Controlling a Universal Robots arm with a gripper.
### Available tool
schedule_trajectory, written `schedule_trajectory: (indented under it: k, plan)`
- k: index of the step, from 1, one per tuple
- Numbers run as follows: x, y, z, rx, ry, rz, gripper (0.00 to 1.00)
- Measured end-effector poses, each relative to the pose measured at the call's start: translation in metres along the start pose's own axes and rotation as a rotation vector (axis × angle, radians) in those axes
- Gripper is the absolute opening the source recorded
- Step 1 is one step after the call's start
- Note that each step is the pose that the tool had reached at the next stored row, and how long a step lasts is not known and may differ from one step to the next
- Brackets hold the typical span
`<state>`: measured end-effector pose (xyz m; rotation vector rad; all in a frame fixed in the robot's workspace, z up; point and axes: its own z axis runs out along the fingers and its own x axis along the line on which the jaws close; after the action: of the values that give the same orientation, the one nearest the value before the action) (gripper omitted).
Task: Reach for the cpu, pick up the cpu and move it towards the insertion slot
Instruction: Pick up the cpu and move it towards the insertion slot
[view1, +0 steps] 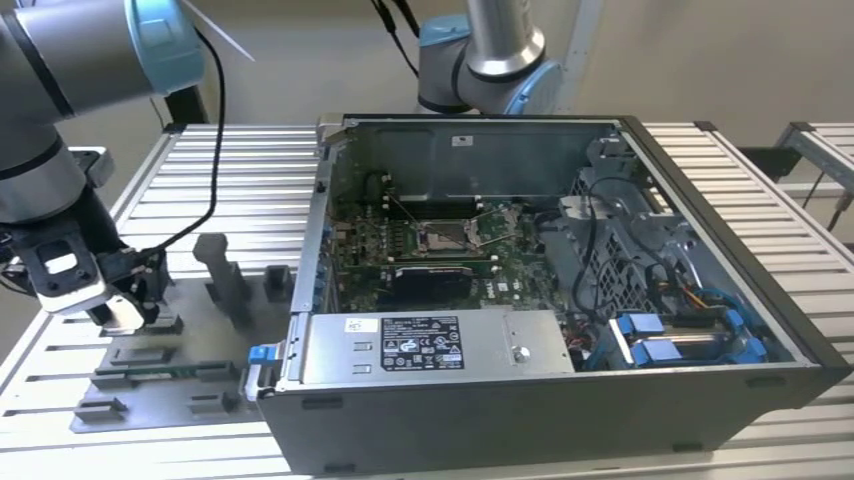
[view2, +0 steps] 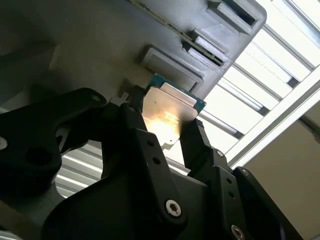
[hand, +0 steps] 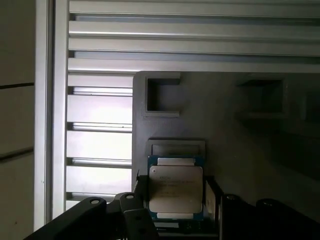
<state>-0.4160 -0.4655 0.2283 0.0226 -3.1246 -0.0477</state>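
Grey fixture plate (hand: 225, 130); cpu (hand: 176, 189) flat in tool (view2: 164, 117)

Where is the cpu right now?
In both wrist views the cpu sits at the gripper, over the grey fixture plate at the exterior view's left, outside the computer case.

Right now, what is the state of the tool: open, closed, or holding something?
The tool: closed on the cpu, gripping it by two opposite edges.
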Motion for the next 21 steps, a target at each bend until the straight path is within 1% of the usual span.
schedule_trajectory:
  k: [2,4,17,21]
  plan:
    - [0.0000,0.0000,-0.0012,0.0003,0.0004,0.000,0.00]
    - [0.0000,0.0001,-0.0040,-0.0002,0.0000,0.000,0.00]
    - [0.0006,0.0011,-0.0365,-0.0003,0.0001,0.000,0.00]
    - [0.0007,0.0014,-0.0448,-0.0004,0.0000,0.000,0.00]
